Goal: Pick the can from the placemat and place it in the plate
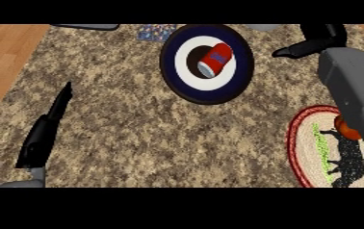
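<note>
Lying tipped over, the can (pixel 215 59) rests in the plate (pixel 241 76).

Speckled brown granite counter (pixel 142 117) fills most of the frame, with a strip of wood (pixel 18 50) showing at the upper left. Sitting right on the counter: a dark plate (pixel 241 74) with white and navy rings at upper center, and a round red-rimmed placemat (pixel 305 146) at the lower right, cut off by the frame edge.
</note>
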### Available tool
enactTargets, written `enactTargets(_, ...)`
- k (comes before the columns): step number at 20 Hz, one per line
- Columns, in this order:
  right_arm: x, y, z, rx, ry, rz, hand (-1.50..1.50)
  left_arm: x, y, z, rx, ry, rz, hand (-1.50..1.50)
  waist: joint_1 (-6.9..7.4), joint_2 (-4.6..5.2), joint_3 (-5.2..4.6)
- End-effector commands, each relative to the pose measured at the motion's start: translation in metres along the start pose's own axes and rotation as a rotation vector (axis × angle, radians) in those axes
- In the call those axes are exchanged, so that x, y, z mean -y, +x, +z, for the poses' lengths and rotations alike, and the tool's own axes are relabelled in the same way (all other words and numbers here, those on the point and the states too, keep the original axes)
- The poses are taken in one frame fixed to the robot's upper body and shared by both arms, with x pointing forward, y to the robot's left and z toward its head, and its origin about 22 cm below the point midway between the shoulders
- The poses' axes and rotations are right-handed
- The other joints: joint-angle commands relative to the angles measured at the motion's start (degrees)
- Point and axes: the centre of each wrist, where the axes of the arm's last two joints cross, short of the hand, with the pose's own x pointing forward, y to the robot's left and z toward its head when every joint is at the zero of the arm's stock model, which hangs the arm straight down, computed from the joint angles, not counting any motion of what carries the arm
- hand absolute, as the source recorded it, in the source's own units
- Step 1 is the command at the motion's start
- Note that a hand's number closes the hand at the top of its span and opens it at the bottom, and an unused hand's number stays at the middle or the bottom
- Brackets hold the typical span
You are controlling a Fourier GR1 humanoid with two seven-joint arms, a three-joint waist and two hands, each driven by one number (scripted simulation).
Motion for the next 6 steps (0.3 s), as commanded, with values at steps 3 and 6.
enactTargets(3, 0.018, 0.003, 0.012, 0.046, 0.01, -0.004, -1.5, 0.006, 0.01, -0.013, 0.023, -0.001, 0.014, 0.0, 0.35, 0.36, 0.09)
enactTargets(6, 0.031, 0.007, 0.019, 0.031, 0.001, 0.014, -1.5, 0.012, 0.004, -0.008, 0.008, -0.022, 0.015, 0.0, 0.91, 0.62, 0.11)
